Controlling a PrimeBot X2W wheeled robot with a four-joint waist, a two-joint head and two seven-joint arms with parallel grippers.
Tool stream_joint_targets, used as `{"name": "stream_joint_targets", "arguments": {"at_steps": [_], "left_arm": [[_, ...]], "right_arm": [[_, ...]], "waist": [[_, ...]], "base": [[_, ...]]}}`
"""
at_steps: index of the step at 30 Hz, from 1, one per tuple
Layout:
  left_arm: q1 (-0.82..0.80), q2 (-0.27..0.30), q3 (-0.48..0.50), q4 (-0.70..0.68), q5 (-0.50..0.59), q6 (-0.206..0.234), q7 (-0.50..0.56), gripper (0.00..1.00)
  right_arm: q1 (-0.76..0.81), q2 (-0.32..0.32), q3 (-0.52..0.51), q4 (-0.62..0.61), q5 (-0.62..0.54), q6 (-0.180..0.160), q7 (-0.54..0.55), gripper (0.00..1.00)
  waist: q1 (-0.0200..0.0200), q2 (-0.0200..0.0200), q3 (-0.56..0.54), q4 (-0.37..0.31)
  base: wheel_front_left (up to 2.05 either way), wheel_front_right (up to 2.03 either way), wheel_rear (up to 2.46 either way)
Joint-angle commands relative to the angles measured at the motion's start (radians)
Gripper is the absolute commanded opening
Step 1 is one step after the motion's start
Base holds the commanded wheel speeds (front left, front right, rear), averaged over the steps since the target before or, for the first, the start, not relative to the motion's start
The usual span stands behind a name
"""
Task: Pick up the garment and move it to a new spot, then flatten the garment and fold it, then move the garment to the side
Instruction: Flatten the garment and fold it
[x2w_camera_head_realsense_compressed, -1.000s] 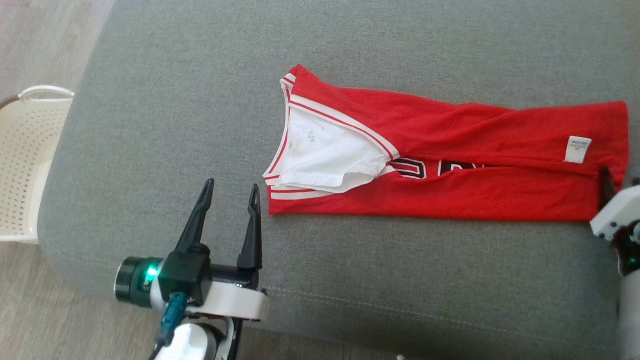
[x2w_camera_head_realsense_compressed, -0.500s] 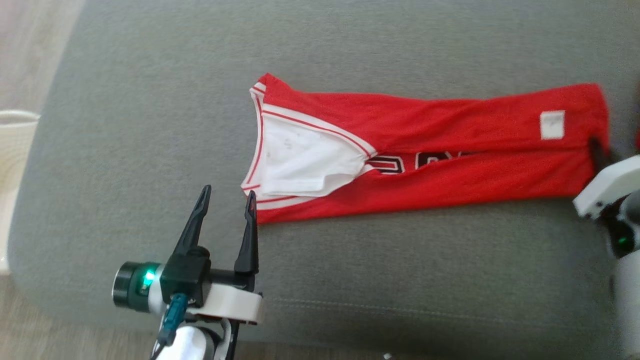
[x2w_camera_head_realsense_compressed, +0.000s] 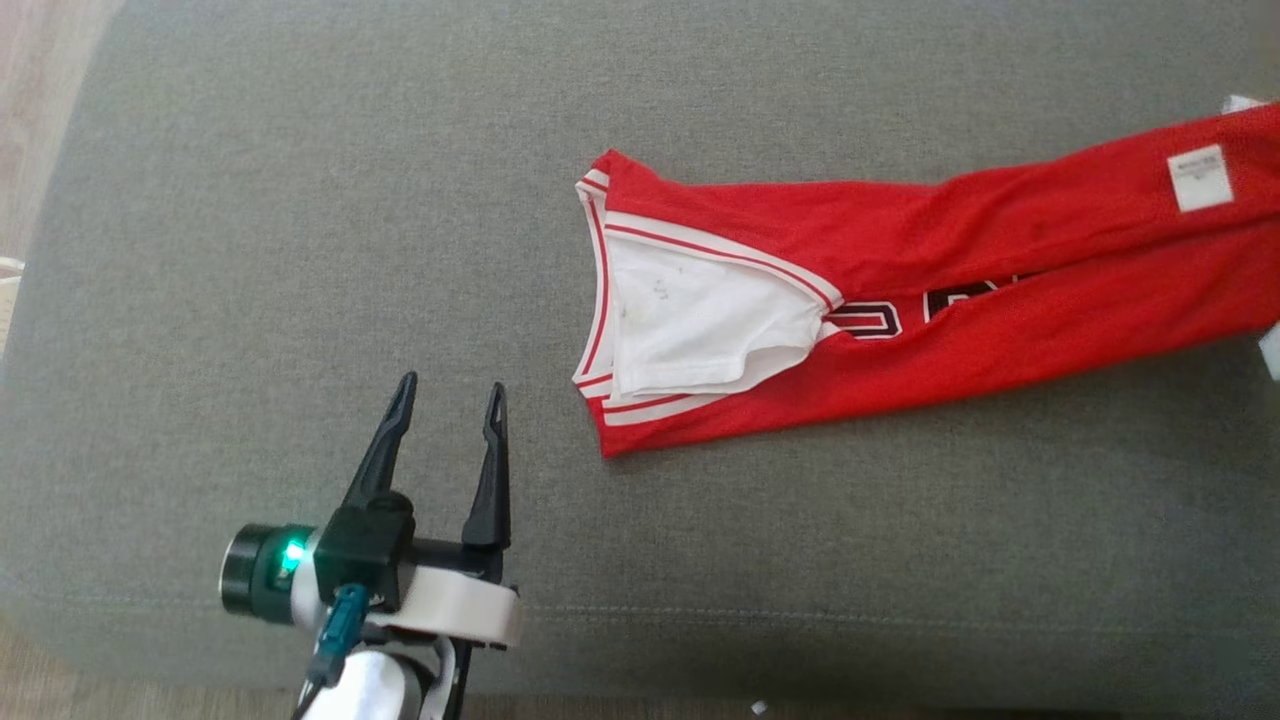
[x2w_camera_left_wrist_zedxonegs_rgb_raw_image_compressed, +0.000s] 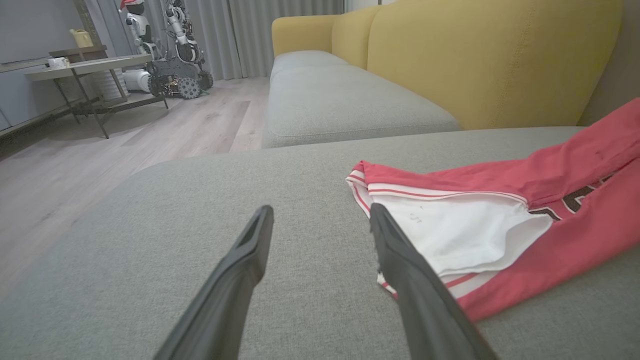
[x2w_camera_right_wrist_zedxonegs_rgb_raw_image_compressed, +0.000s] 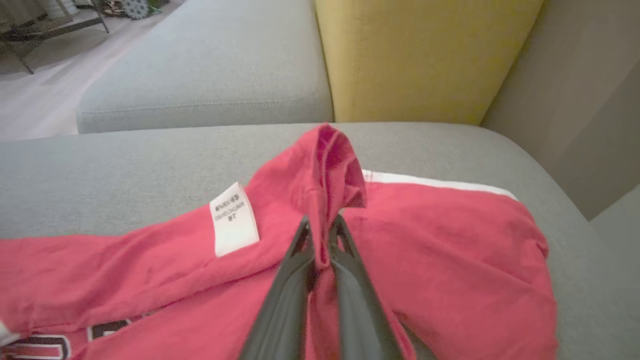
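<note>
The red sleeveless jersey with white trim (x2w_camera_head_realsense_compressed: 900, 300) lies as a long narrow band on the grey fabric sofa cushion (x2w_camera_head_realsense_compressed: 300, 200). Its neck end is toward the middle and its hem end runs off to the robot's right. The right claw (x2w_camera_right_wrist_zedxonegs_rgb_raw_image_compressed: 322, 222) is pressed together on a raised ridge of red cloth at the hem end, close to the white care label (x2w_camera_right_wrist_zedxonegs_rgb_raw_image_compressed: 234, 219). The left claw (x2w_camera_head_realsense_compressed: 450, 387) is spread wide and holds nothing. It hangs low over bare cushion, near the shoulder corner of the jersey but apart from it.

The step in hand is, I think, to carry the hem end. Only a thin pinch of cloth is held, so the pull should be slow and go upward first; otherwise the cloth may slip out, or drag and wrinkle. The left claw could take the shoulder corner to hold the band straight.

The yellow backrest (x2w_camera_left_wrist_zedxonegs_rgb_raw_image_compressed: 475, 60) stands behind the cushion and limits the room on the far side. A small side table (x2w_camera_left_wrist_zedxonegs_rgb_raw_image_compressed: 85, 62) and another robot (x2w_camera_left_wrist_zedxonegs_rgb_raw_image_compressed: 172, 70) stand far away on the pale wooden floor (x2w_camera_left_wrist_zedxonegs_rgb_raw_image_compressed: 100, 150) and do not hinder.
</note>
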Motion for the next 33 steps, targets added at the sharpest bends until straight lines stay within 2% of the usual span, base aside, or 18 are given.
{"name": "stream_joint_targets", "arguments": {"at_steps": [1, 10, 16, 23, 33], "left_arm": [[-0.024, -0.004, 0.034, -0.026, 0.013, -0.002, -0.012, 1.0], [-0.029, -0.008, 0.031, -0.003, 0.011, -0.014, -0.012, 1.0], [-0.032, -0.012, 0.023, 0.004, 0.01, -0.02, -0.012, 1.0], [-0.041, -0.016, 0.006, 0.014, 0.005, -0.027, -0.012, 1.0], [-0.051, -0.023, -0.02, 0.03, -0.012, -0.023, -0.012, 1.0]], "right_arm": [[-0.002, -0.015, 0.019, -0.06, 0.0, 0.006, 0.009, 0.0], [0.031, 0.132, 0.127, -0.295, -0.01, 0.006, 0.129, 0.0], [0.035, 0.228, 0.238, -0.38, -0.011, 0.006, 0.164, 0.0], [0.003, 0.308, 0.345, -0.337, -0.002, 0.006, 0.176, 0.0], [-0.063, 0.363, 0.458, -0.18, 0.022, 0.006, 0.15, 0.0]], "waist": [[0.0, 0.0, -0.002, 0.002], [0.0, 0.0, -0.018, 0.025], [0.0, 0.0, -0.02, 0.06], [0.0, 0.0, -0.016, 0.119], [0.0, 0.0, -0.011, 0.197]], "base": [[0.0, 0.0, 0.0], [0.0, 0.0, 0.0], [0.0, 0.0, 0.0], [0.0, 0.0, 0.0], [0.0, 0.0, 0.0]]}}
